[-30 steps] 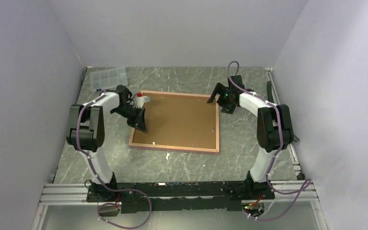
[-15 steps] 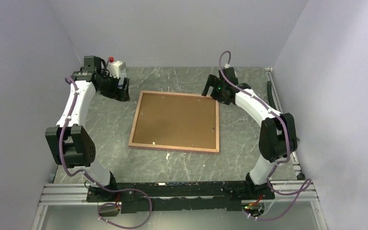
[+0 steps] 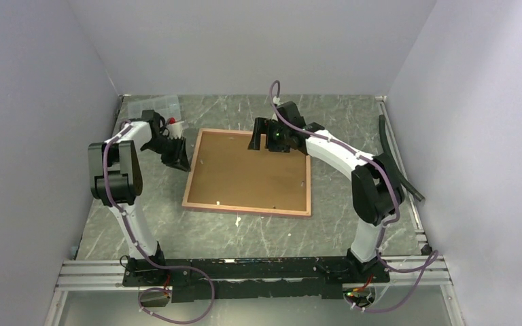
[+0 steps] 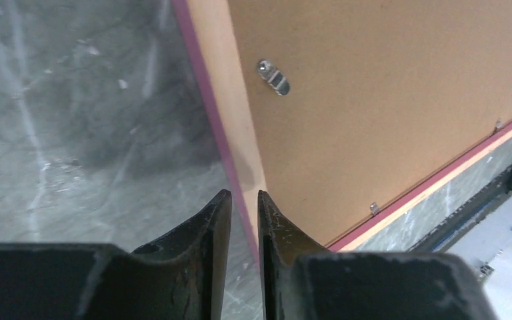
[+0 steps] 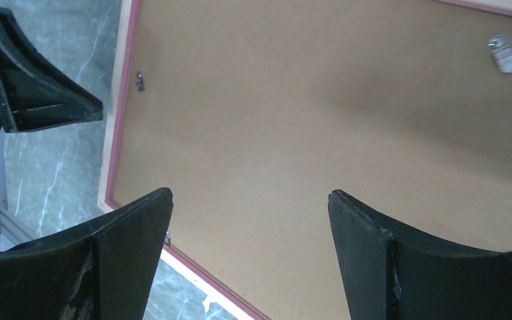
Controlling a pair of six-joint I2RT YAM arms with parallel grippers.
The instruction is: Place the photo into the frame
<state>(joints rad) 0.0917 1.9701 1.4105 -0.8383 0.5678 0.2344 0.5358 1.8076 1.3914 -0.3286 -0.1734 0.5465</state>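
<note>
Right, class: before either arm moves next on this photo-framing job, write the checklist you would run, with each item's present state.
1. Frame lying flat, tan back up: ok.
2. Backing board out of the frame: not ok, it sits inside.
3. Photo in sight: not ok, no view shows it.
4. Right hand open, over the board: ok.
5. Left hand clear of the frame's left edge: cannot tell; its fingers are nearly together over it.

Frame (image 3: 189, 178) lies back-up on marbled grey table (image 3: 272, 227), brown backing board (image 3: 251, 170) seated inside. Left gripper (image 3: 180, 157) at the middle of its left edge. Right gripper (image 3: 264, 141) over far edge, mid-span. Clear compartment box (image 3: 151, 105) far left.
</note>
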